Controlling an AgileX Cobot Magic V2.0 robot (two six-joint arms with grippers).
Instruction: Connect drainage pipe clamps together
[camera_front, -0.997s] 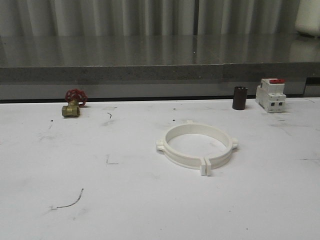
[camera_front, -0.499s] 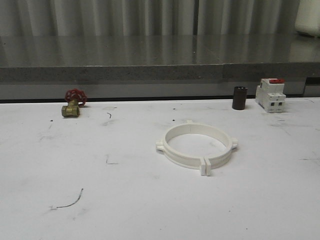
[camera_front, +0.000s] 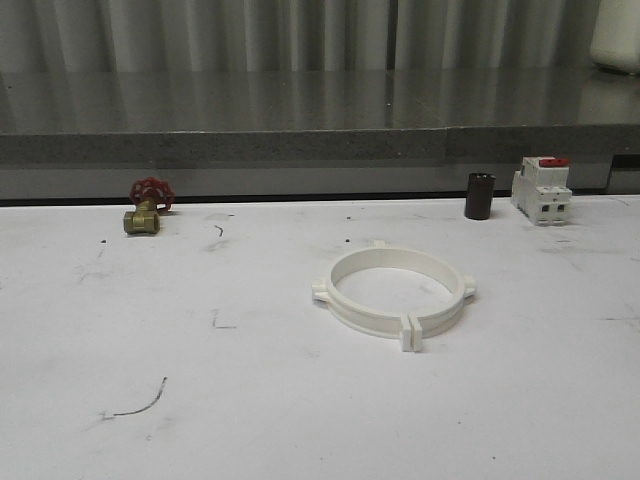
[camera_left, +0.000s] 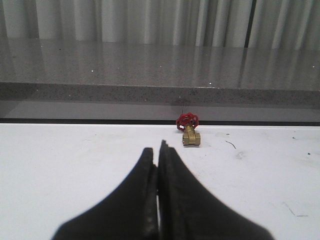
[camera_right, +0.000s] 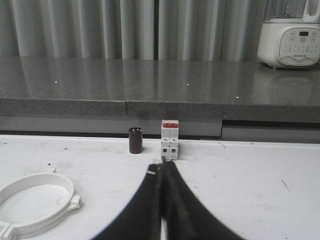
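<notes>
The two white drainage pipe clamps (camera_front: 392, 291) lie flat on the white table as one closed ring, right of centre, with paired tabs touching at the front (camera_front: 410, 333) and small tabs at the sides. Part of the ring (camera_right: 35, 205) shows in the right wrist view, apart from the fingers. My left gripper (camera_left: 156, 152) is shut with nothing between its black fingers, well above the table, facing the brass valve. My right gripper (camera_right: 163, 167) is also shut and empty, pointing toward the breaker.
A brass valve with a red handwheel (camera_front: 146, 207) sits at the back left. A dark cylinder (camera_front: 479, 196) and a white breaker with red top (camera_front: 541, 189) stand at the back right. A grey ledge (camera_front: 320, 145) runs behind the table. A white appliance (camera_right: 291, 36) stands on it.
</notes>
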